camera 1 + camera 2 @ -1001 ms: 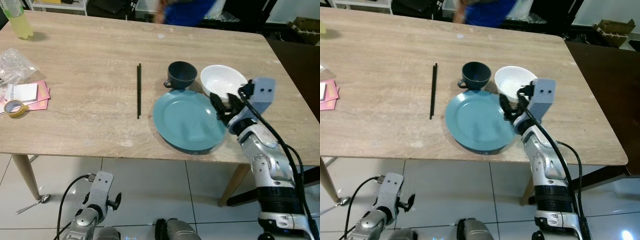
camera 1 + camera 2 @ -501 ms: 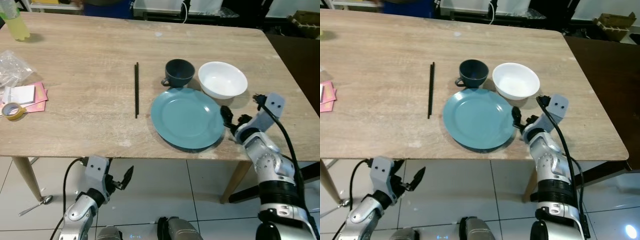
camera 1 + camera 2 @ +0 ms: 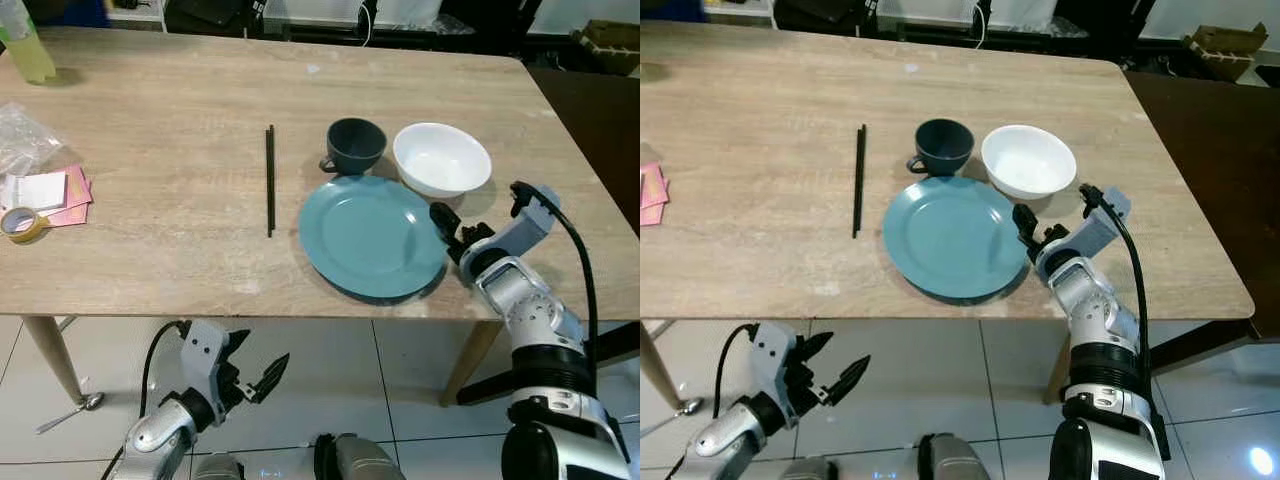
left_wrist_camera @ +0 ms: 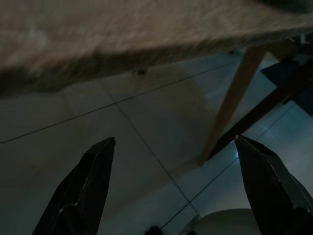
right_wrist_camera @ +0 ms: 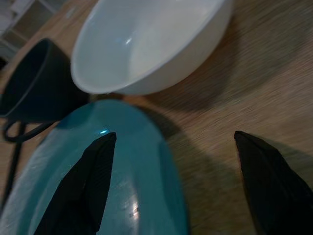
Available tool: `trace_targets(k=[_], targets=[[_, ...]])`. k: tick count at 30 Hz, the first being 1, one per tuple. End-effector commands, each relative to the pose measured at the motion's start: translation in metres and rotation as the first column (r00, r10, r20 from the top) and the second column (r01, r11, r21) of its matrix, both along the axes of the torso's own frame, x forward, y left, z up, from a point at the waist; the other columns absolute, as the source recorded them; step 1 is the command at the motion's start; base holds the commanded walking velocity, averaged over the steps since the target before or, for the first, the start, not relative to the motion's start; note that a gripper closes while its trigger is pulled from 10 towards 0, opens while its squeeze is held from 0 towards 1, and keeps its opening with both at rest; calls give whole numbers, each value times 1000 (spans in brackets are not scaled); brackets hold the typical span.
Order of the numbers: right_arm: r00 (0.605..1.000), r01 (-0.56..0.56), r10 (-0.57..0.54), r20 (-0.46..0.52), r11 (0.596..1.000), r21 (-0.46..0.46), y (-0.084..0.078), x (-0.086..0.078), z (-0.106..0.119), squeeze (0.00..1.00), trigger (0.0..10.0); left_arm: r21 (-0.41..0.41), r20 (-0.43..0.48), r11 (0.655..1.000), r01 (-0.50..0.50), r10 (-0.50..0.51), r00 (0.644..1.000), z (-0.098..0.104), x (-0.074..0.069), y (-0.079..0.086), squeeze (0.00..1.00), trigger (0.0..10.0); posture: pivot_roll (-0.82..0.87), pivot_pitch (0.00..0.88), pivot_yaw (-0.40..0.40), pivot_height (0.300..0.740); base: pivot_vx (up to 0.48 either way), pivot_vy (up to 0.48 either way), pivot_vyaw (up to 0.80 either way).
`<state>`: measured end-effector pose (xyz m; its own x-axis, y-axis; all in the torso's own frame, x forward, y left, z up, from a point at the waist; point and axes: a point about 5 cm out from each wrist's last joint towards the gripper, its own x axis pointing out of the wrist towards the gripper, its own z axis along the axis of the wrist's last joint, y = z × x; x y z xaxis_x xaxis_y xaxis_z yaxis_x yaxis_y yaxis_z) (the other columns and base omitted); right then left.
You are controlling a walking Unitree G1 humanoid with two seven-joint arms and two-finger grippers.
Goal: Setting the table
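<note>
A teal plate [image 3: 372, 235] lies near the table's front edge. Behind it stand a dark blue cup [image 3: 355, 146] and a white bowl [image 3: 442, 160]. A pair of black chopsticks [image 3: 270, 180] lies to the left of the plate. My right gripper [image 3: 452, 228] is open and low over the table, by the plate's right rim and just in front of the bowl. The right wrist view has the bowl [image 5: 146, 44], the plate [image 5: 98, 181] and the cup [image 5: 34, 83] ahead of the spread fingers. My left gripper [image 3: 262, 377] is open below the tabletop, over the floor.
At the table's left end are a tape roll [image 3: 25, 222], pink papers [image 3: 50, 192], a clear plastic bag [image 3: 25, 135] and a yellow bottle [image 3: 25, 45]. A spoon [image 3: 65, 412] lies on the tiled floor by a table leg [image 3: 45, 350]. The wooden table [image 3: 160, 250] is bare at its middle left.
My right gripper has come down from above the plate and bowl to sit low at the plate's right rim. My left arm has risen in front of the table's front edge. The person behind has moved to the left.
</note>
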<state>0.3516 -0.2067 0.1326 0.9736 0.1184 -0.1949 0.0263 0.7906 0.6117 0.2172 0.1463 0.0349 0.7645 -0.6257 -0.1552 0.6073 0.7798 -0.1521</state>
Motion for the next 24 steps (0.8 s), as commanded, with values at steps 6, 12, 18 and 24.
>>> trace_targets(k=[6, 12, 18, 24], targets=[[981, -156, 156, -114, 988, 3, 17, -11, -22, 0, 4510, 5, -38, 1000, 22, -21, 999, -4, -5, -1, 0, 10000, 92, 102, -36, 740, 0, 0, 0], [970, -205, 204, -134, 979, 10, 23, -14, -23, 0, 0, 5, -45, 1000, 22, -21, 999, -1, -4, -1, 0, 10000, 92, 100, -36, 740, 0, 0, 0], [962, -161, 157, -225, 987, -1, 17, -16, -35, 0, 0, -1, -41, 1000, 4, -4, 999, 1, -1, 0, 0, 10000, 92, 95, -37, 740, 0, 0, 0], [953, -181, 174, -249, 983, -5, 17, -20, -37, 0, 0, 2, -42, 1000, 1, -1, 999, 1, -1, 0, 0, 10000, 92, 91, -35, 740, 0, 0, 0]])
